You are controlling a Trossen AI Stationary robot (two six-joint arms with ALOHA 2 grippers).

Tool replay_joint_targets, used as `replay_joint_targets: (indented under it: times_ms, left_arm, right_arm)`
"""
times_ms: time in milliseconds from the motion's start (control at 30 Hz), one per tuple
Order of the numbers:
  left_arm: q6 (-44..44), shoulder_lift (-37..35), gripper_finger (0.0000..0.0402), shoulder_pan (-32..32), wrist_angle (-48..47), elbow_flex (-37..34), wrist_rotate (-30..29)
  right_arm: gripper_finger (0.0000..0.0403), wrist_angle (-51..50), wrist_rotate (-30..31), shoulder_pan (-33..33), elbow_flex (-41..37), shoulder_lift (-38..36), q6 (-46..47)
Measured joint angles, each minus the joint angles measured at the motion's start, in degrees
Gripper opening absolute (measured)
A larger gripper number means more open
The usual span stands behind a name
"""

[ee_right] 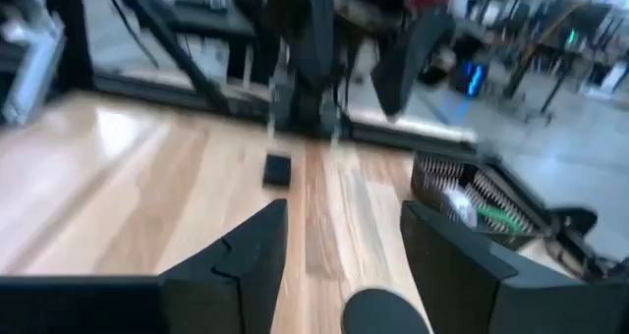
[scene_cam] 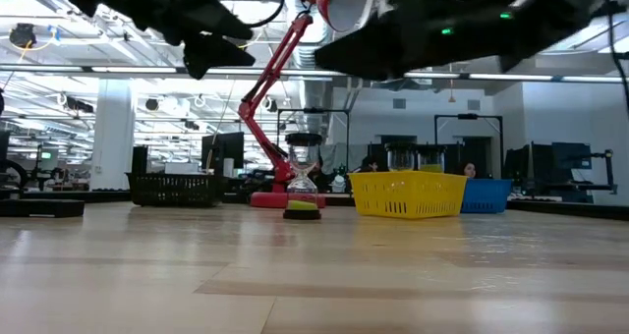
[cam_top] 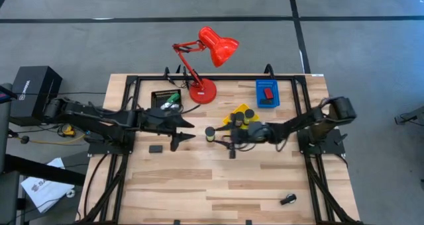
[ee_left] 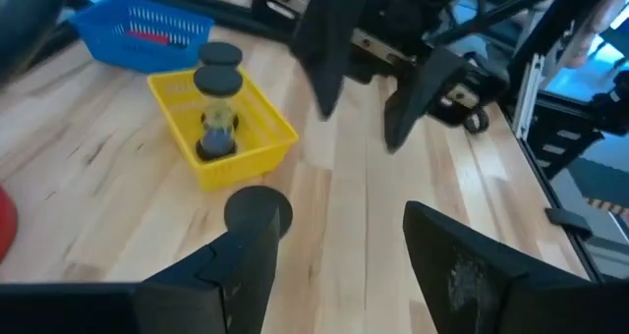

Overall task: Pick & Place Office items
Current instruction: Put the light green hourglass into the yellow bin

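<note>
Dark arms level, end effectors facing, apart

Wood counter, plastic trays, glossy lamp.
I see a pale planked wooden counter (cam_top: 218,179) with a smooth sheen, a shiny red lamp (cam_top: 213,47), latticed yellow (ee_left: 257,142) and blue (ee_left: 118,29) plastic baskets, and matt black pincer fingers (ee_left: 246,265).
</note>
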Motion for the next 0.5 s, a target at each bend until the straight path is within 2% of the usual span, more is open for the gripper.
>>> replay_joint_targets:
  times_ms: [333, 500]
  left_arm:
    - [0.1, -3.4, 0.0210, -0.3, -0.3, -0.1, 0.5]
    - [0.1, -3.5, 0.0209, -0.9, 0.3, -0.1, 0.5]
  right_arm:
    - [0.0241, -33.5, 0.2, -2.7, 19.8, 9.3, 5.5]
    - [0.0245, -42.9, 0.1, -3.1, 27.0, 12.2, 5.6]
